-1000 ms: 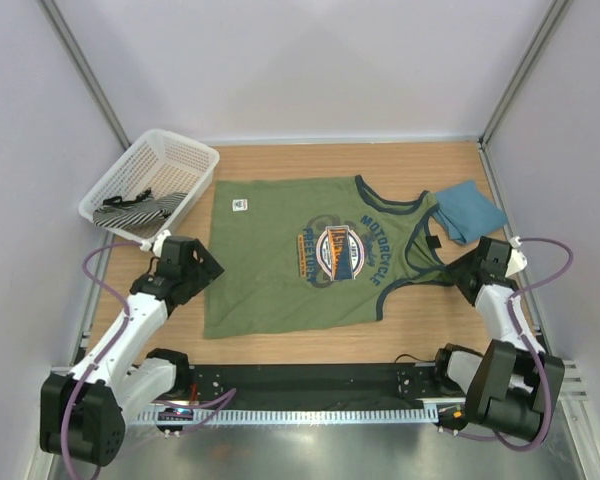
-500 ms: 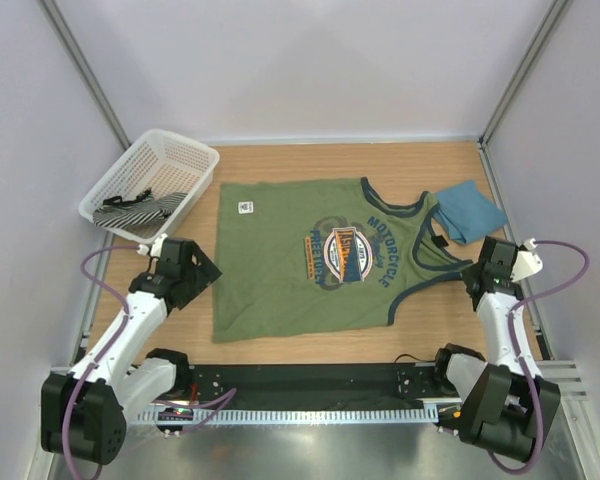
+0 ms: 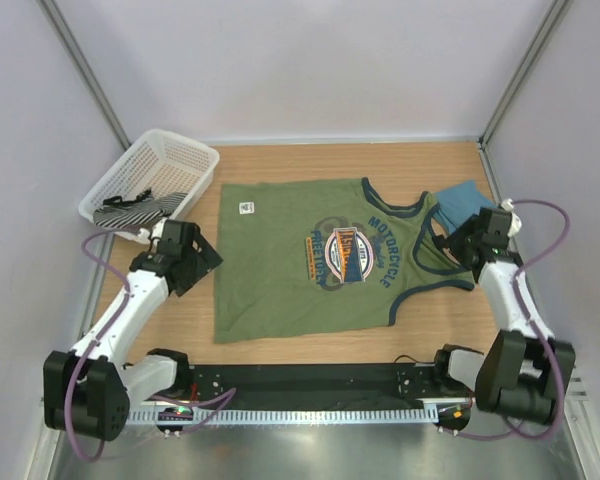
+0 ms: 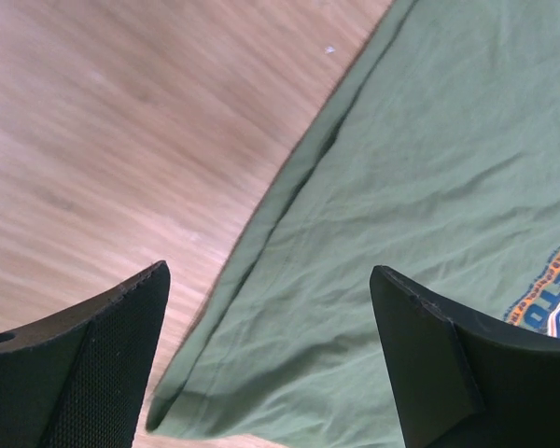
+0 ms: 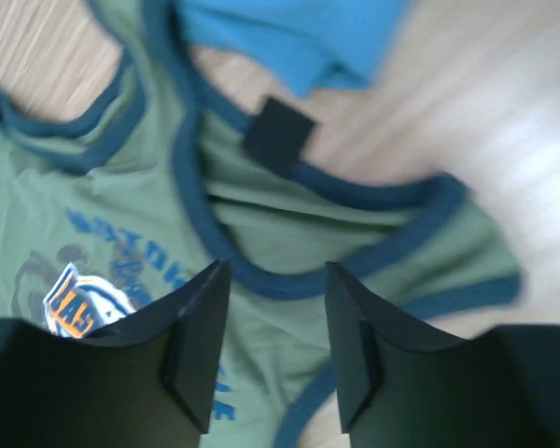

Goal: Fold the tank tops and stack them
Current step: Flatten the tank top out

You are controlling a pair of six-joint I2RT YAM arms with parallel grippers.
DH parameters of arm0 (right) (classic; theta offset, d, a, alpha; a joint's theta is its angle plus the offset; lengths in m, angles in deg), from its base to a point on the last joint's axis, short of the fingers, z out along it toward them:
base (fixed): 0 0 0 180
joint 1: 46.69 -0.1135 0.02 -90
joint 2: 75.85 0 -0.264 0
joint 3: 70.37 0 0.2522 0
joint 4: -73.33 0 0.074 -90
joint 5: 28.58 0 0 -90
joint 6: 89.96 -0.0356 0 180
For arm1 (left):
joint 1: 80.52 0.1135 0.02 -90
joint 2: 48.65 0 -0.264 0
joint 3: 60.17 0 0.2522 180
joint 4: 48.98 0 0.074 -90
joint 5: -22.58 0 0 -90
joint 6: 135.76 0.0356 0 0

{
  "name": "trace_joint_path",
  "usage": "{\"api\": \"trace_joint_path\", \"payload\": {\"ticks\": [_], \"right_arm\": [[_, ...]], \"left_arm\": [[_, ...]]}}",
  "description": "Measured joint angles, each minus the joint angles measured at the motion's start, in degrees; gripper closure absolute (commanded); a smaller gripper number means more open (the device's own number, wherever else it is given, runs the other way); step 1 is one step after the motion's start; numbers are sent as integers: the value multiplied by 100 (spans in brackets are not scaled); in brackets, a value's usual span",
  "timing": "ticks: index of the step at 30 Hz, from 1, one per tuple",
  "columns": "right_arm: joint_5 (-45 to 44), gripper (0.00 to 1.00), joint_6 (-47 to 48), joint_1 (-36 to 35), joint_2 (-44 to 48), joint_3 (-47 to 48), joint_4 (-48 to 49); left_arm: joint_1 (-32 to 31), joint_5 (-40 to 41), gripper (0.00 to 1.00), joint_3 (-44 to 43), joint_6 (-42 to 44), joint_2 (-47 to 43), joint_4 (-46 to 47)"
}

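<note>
At the far left corner of the worktop (image 3: 310,165) stands a white slatted basket (image 3: 185,150), and in it lies a crumpled dark-and-pale striped cloth (image 3: 140,207). The olive-green tank top (image 3: 280,270) is spread flat in the middle of the worktop with its chest graphic (image 3: 345,252) facing up. The teal-blue tank top (image 3: 462,200) lies bunched at the far right, touching the green top's straps. The left fingers (image 4: 84,364) stand wide apart above the green top's hem edge and hold nothing. The right fingers (image 5: 196,336) are partly apart over a navy-trimmed strap with nothing clamped between them; whether they touch the cloth cannot be told
</note>
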Motion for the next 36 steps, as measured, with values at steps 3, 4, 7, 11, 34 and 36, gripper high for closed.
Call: {"api": "trace_joint_path", "payload": {"ticks": [3,4,7,11,34,36], "right_arm": [[179,54,118,-686,-831,647,85],[225,56,146,-898,-1115,890,125],[369,61,197,-1368,-1816,1556,223],[557,63,232,-1609,-2761,2511,223],[931,62,345,-2044,-4089,3906,177],[949,62,345,-2044,-4190,4041,177]], "left_arm": [[0,-208,15,-273,223,431,267],[-2,-271,16,-396,271,599,400],[-83,-348,18,-748,358,1110,831],[-339,-310,21,-1606,542,2103,1134],[354,59,34,-8260,1692,7608,-791],[695,-33,33,-8301,1637,7672,-817]]}}
